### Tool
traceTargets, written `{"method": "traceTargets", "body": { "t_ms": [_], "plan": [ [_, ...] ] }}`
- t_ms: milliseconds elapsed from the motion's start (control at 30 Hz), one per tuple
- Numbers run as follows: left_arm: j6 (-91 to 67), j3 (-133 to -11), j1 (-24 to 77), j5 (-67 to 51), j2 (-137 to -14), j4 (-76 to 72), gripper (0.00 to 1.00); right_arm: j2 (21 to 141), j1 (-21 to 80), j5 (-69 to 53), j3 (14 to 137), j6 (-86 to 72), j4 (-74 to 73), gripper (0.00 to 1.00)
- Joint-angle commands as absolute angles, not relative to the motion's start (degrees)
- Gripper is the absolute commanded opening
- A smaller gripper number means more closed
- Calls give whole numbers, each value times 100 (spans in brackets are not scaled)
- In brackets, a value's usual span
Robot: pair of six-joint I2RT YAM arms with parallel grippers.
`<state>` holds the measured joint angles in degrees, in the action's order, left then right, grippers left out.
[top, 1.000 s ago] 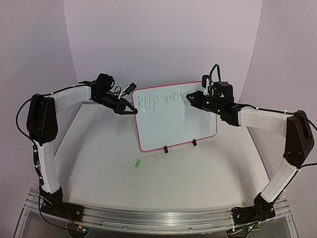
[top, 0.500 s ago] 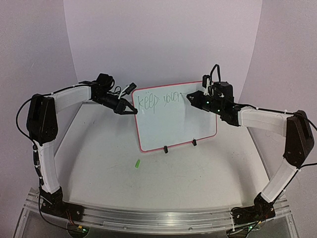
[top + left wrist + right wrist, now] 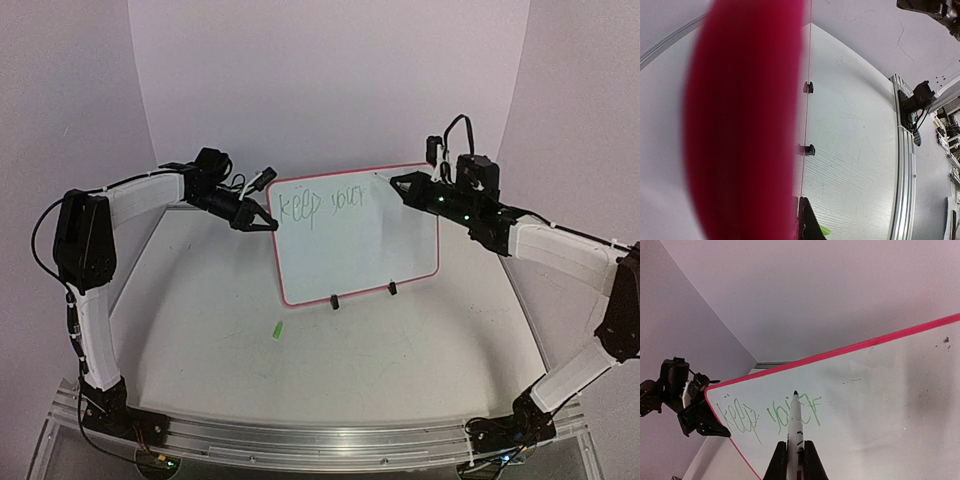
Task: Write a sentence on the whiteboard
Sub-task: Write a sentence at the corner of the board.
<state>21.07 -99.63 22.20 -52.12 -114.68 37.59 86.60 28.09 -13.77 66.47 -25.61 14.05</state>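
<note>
**Writing in progress: pen poised beyond the second word**

The whiteboard (image 3: 360,245) stands near upright at the middle of the tabletop (image 3: 200,300), propped on its two black clip feet (image 3: 334,300), its face turned toward the arms. Green lettering (image 3: 322,205) runs along the upper part of the face and reads roughly "keep your"; the rest of the face is bare.

The right end effector (image 3: 398,183) pinches a white marker (image 3: 795,430) between its fingers, tip pointing at the board. From above it sits near the top right corner, to the right of the last letter. In the right wrist view the tip overlaps the second word, so whether it touches the surface cannot be told.

The left end effector (image 3: 262,224) sits at the board's left rim, which fills the left wrist view as a red blur; whether its fingers clamp the rim or merely flank it cannot be told. A small green cap (image 3: 277,329) lies on the tabletop in front of the board, well apart from it.

The step in hand appears to be the break between words, the sentence seemingly unfinished. The next move calls for setting the tip down just right of the lettering or on a fresh line below, with light pressure, since a hard push could tip the propped board backward.
</note>
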Motion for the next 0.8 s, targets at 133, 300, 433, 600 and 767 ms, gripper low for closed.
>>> {"method": "traceTargets", "body": {
  "t_ms": [133, 300, 433, 600, 767],
  "plan": [
    [2357, -10057, 2306, -4878, -11287, 3860, 0, 8136, 2207, -2674, 6305, -2347, 1283, 0],
    [2400, -10074, 2310, -4871, -11310, 3927, 0, 8253, 1818, -3641, 6293, -2225, 1328, 0],
    [2417, -10037, 2312, -4857, -11252, 3919, 0, 8548, 1667, -4038, 6433, -2167, 1415, 0],
    [2427, -9999, 2314, -4853, -11244, 3917, 0, 8900, 1573, -4036, 6714, -2214, 1535, 0],
    [2437, -9981, 2328, -4824, -11258, 3920, 0, 9188, 1567, -3865, 7015, -2248, 1641, 0]
  ]
}}
